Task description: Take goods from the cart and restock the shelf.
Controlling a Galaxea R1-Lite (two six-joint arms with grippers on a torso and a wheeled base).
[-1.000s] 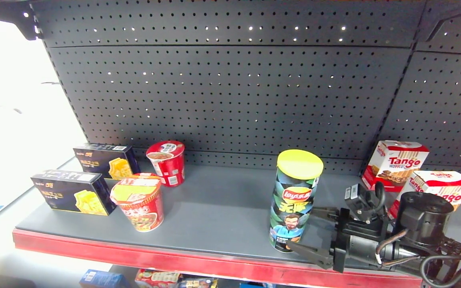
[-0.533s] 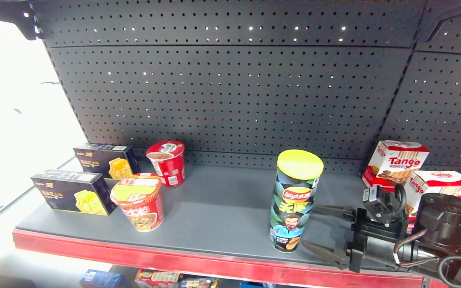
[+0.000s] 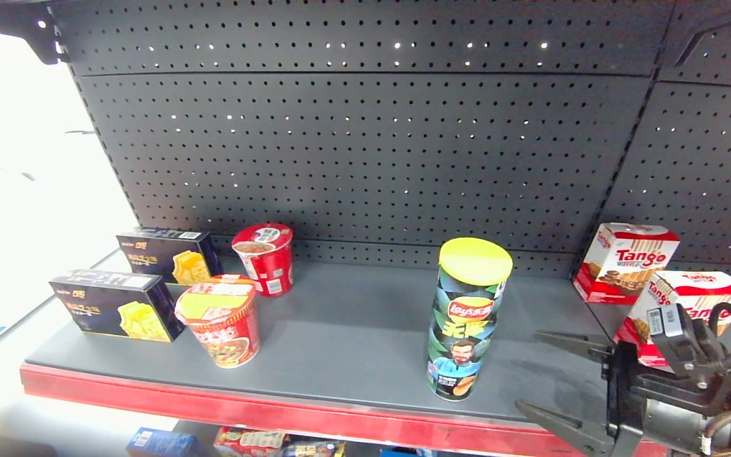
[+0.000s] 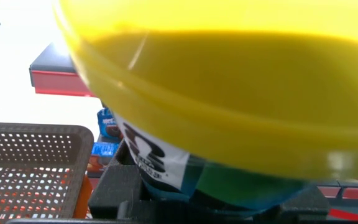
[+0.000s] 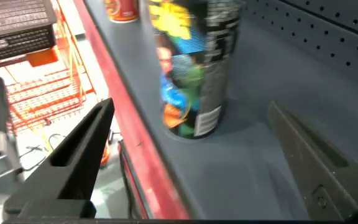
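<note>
— Backing off toward 4 o'clock, the right gripper (image 3: 528, 370) has left the can (image 3: 467, 324). Its fingers are spread wide and well clear of it, and the can has stayed put.
— So one item is done?
— I'd say so. The can stands upright on the shelf (image 3: 353, 355), near the front edge, at about 5 o'clock on the board.
— What else does the shelf hold?
— Two dark boxes (image 3: 115, 304) at 9 o'clock, two biscuit boxes (image 3: 625, 260) at 3 and two red noodle cups (image 3: 223, 324) at 8. Much of the board is still open, so restocking looks far from finished.
— And the cart?
— Its brown mesh basket (image 4: 23, 162) sits low beside the left gripper (image 4: 210, 202). What it holds I cannot tell. That gripper's dark fingers (image 4: 114, 186) press on a second can (image 4: 216, 93) with its yellow lid up, apparently next for the shelf.
</note>
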